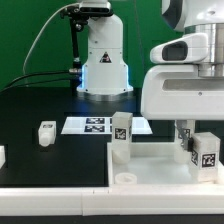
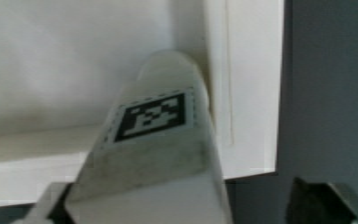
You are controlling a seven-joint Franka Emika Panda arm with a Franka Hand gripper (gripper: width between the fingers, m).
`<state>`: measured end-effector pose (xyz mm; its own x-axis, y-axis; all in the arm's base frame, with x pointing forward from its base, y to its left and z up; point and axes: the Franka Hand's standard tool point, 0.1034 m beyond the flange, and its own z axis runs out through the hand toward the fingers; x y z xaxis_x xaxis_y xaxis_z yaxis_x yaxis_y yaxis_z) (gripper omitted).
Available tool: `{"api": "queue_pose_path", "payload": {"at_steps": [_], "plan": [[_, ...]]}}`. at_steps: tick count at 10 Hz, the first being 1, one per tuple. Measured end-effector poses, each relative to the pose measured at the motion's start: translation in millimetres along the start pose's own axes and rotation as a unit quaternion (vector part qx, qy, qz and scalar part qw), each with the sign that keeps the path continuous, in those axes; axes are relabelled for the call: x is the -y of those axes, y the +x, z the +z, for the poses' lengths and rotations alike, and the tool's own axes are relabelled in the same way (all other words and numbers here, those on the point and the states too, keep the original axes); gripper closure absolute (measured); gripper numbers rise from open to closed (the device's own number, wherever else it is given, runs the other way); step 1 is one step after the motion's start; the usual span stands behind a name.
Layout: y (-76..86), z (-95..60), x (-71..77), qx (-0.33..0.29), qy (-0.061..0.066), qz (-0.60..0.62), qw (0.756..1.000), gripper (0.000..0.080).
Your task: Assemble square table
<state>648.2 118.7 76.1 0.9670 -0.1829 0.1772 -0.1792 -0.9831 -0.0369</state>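
Observation:
The square table's white panel lies at the exterior view's right, with a round hole near its front corner. One tagged white leg stands upright on its far left corner. A second tagged leg stands at the panel's right side, under my gripper. In the wrist view this leg sits between my gripper's fingers, against one finger, with a dark gap to the other finger. The jaws stand wider than the leg. The panel's raised rim runs behind the leg.
A loose leg lies on the black table at the exterior view's left; another white part shows at the left edge. The marker board lies in front of the robot base. A white border strip runs along the front.

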Motion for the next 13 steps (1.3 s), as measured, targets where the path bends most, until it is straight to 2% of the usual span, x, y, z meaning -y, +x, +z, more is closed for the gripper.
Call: {"api": "queue_pose_path", "payload": {"at_steps": [1, 2, 4, 5, 6, 7, 8, 9, 10, 11, 12, 13], "plan": [[0.1, 0.5, -2.6, 0.000, -0.002, 0.039, 0.999, 0.0404], [0.3, 1.2, -4.1, 0.000, -0.005, 0.086, 0.996, 0.0505], [-0.9, 1.4, -5.9, -0.008, -0.020, 0.198, 0.980, 0.0505], [-1.9, 1.6, -7.8, -0.011, -0.023, 0.284, 0.958, 0.0505], [-2.6, 1.8, -10.3, -0.012, -0.024, 0.373, 0.927, 0.0505], [-4.8, 2.3, -10.7, -0.001, -0.019, 0.467, 0.884, 0.0505], [-5.7, 2.5, -12.9, 0.014, -0.006, 0.584, 0.812, 0.0505], [-7.0, 2.2, -13.2, 0.022, 0.000, 0.632, 0.775, 0.0505], [-8.1, 2.4, -11.5, 0.022, 0.000, 0.655, 0.755, 0.0505], [-8.1, 2.4, -11.7, 0.021, -0.001, 0.655, 0.755, 0.0505], [-8.2, 2.9, -12.2, 0.021, -0.001, 0.645, 0.764, 0.0448], [-8.2, 2.6, -11.1, 0.019, -0.002, 0.604, 0.797, 0.0260]]}}
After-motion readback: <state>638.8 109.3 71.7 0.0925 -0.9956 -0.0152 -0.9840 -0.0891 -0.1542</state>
